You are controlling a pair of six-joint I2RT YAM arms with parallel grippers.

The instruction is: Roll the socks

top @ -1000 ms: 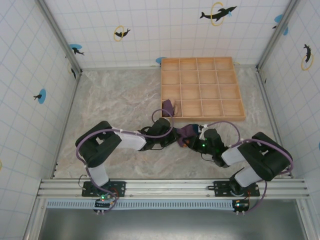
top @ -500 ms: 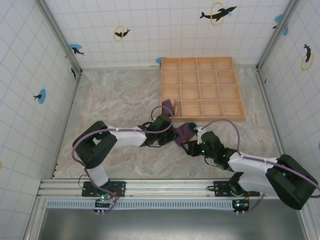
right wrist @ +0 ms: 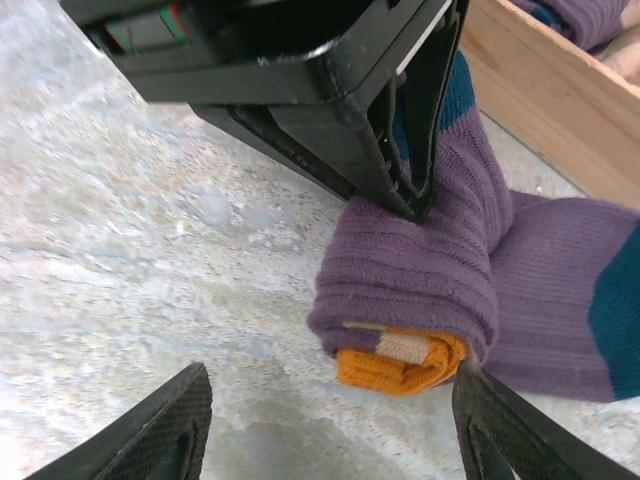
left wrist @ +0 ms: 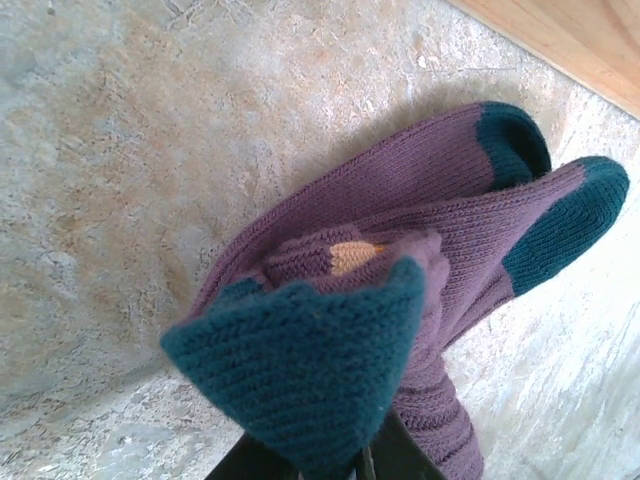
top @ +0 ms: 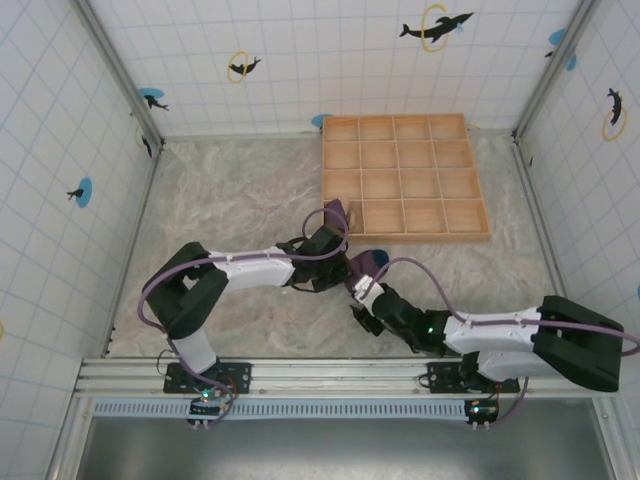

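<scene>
Clamping the purple socks at mid-frame on the bench, the left fingers grip the roll; the right fingers stand apart just below it.

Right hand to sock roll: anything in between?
Only bare marble tabletop between the open right hand and the sock roll, per right wrist view.

Bright, even light; soft shadows

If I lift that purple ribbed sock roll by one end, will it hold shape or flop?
Probably floppy: the purple ribbed knit sock roll droops from the shut left gripper. Loose teal toes suggest it may unroll. Soft knit likely drags if pushed.
</scene>
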